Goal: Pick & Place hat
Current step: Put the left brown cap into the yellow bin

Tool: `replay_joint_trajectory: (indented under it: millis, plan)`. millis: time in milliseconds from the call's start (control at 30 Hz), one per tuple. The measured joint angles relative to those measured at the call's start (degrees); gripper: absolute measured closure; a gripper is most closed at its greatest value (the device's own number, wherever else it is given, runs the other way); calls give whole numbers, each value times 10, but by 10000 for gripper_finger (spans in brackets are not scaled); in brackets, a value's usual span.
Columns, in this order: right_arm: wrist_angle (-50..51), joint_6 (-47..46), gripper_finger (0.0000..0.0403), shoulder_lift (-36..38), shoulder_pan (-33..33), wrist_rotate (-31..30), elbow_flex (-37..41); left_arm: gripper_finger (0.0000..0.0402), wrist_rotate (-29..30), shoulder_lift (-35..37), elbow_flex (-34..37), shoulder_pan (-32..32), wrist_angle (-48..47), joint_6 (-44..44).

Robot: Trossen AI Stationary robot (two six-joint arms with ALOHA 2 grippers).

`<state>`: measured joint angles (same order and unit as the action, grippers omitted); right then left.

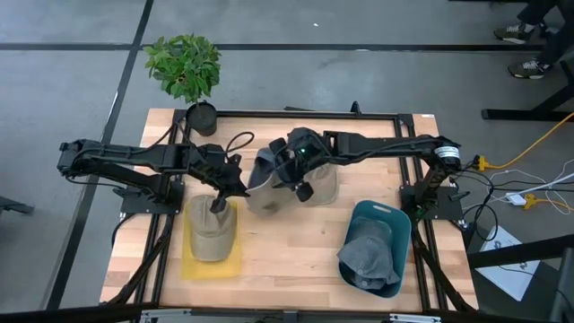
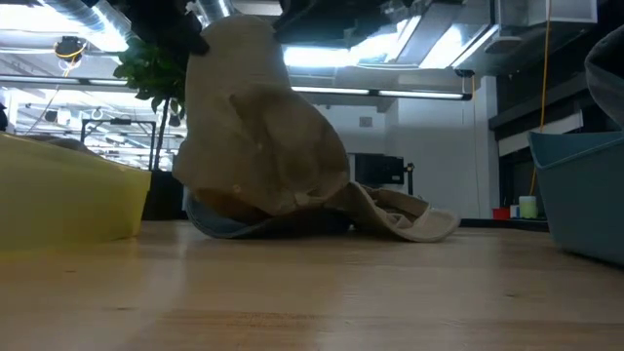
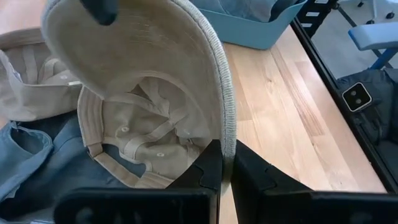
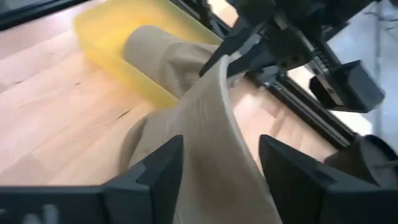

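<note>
Nearest the left wrist camera, the left gripper (image 3: pixel 227 171) has its two dark fingers pressed together on the ribbed edge of the tan hat's brim (image 3: pixel 225 93), and past them the hat's inside shows its seam tapes and sweatband. From above, that left gripper (image 1: pixel 235 184) sits at about the table's centre, reaching in from nine o'clock, and the tan hat (image 1: pixel 265 184) it grips lies just to its three o'clock side, heaped with grey-blue cloth (image 1: pixel 269 170) and another tan piece (image 1: pixel 323 187). Facing it from three o'clock, the right gripper (image 1: pixel 298 175) is over the same heap; its wrist view shows its fingers (image 4: pixel 155 171) standing apart on either side of a fold of tan fabric (image 4: pixel 214 143), not visibly pinching it. Seen level with the tabletop, the tan hat (image 2: pixel 258 127) rises well up off the wood, another tan cap's brim trailing on the boards toward three o'clock. At seven o'clock of the heap a yellow tray (image 1: pixel 190 260) holds a second tan cap (image 1: pixel 208 233). Toward four o'clock a teal bin (image 1: pixel 395 224) carries a grey hat (image 1: pixel 368 256). A potted plant (image 1: pixel 186 67) stands at the table's eleven o'clock corner. The wooden table (image 1: pixel 287 260) lies bare between tray and bin.
</note>
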<state>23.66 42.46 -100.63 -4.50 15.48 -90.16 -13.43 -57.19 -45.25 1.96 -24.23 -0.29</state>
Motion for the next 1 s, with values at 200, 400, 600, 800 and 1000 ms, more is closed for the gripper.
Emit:
replay_joint_trajectory:
  millis: [200, 400, 600, 800, 1000]
  plan:
    - [63, 0, 301, 0, 0, 9, -38, 388, 0, 0, 0, 0, 6, 6]
    - [90, 0, 387, 0, 2, 32, -48, 369, -16, 1, 0, 0, 14, 6]
    - [113, -20, 383, 0, -2, 51, -49, 342, 12, 1, 0, 1, 57, -11]
    - [154, -31, 389, 1, -6, 23, -50, 298, 24, 1, 0, 1, 73, -15]
    - [221, -42, 388, 8, -12, -21, -56, 247, 28, 4, 0, 0, 93, 27]
